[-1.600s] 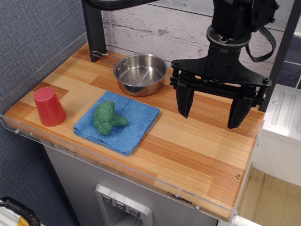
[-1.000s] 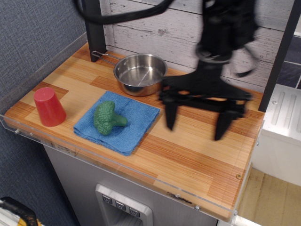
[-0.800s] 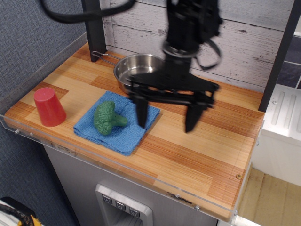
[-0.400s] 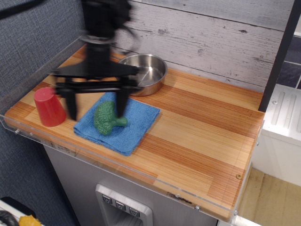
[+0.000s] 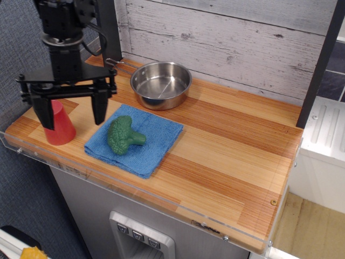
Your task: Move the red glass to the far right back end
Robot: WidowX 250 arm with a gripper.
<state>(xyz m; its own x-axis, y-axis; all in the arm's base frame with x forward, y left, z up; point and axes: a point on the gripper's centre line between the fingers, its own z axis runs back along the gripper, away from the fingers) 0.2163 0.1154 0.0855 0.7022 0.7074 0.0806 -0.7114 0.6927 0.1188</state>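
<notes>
While the gripper (image 5: 71, 111) hangs spread wide and empty over the counter's (image 5: 226, 162) front left corner, the glass (image 5: 58, 125) stands upside down there, partly behind its left finger.

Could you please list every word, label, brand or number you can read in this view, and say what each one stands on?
No readable text anywhere: none on the small matte red plastic tumbler, the round steel bowl, the green toy broccoli, the folded blue cloth or the robot's black hand.
</notes>
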